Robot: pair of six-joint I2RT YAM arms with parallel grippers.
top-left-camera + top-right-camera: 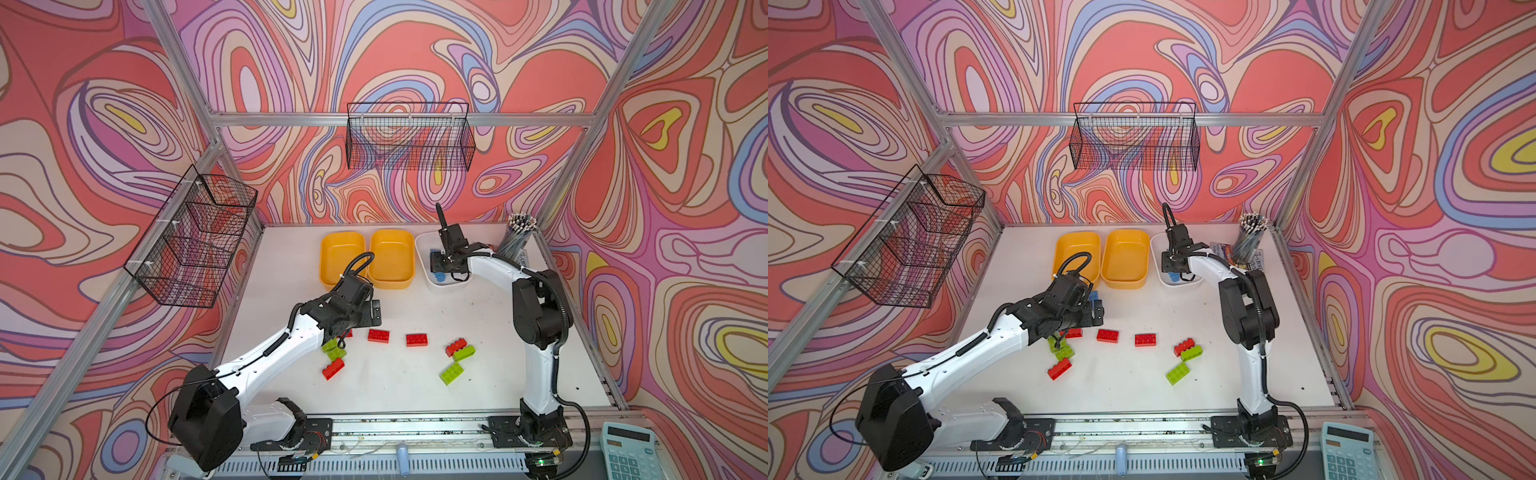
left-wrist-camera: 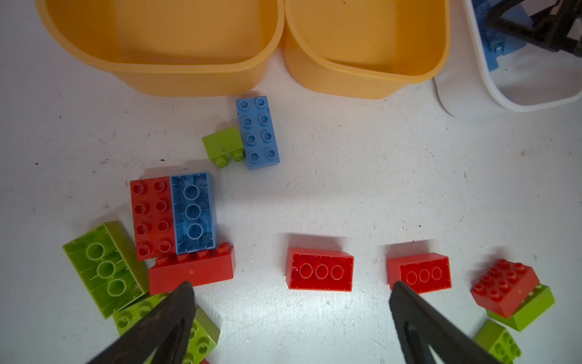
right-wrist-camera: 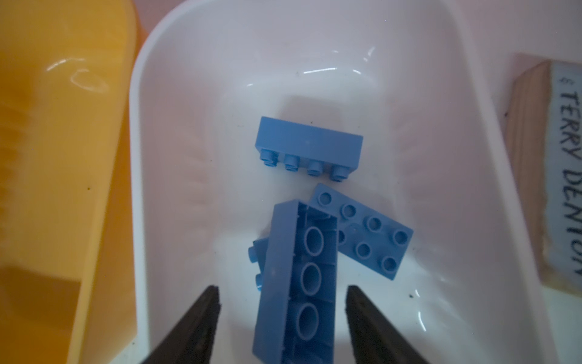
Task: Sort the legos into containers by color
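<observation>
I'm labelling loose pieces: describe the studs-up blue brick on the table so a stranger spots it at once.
Find the two yellow tubs at the back; the blue brick lies just in front of where they meet. Its studs face up and a small green brick touches its side; the other loose blue brick lies hollow side up against a red brick.

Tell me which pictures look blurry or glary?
Right wrist view: yellow tub smeared out of focus, glare streaking the white tub. Left wrist view: sharp, soft shadows beside the red brick. In both top views, wide-angle bending tilts the frame post.
</observation>
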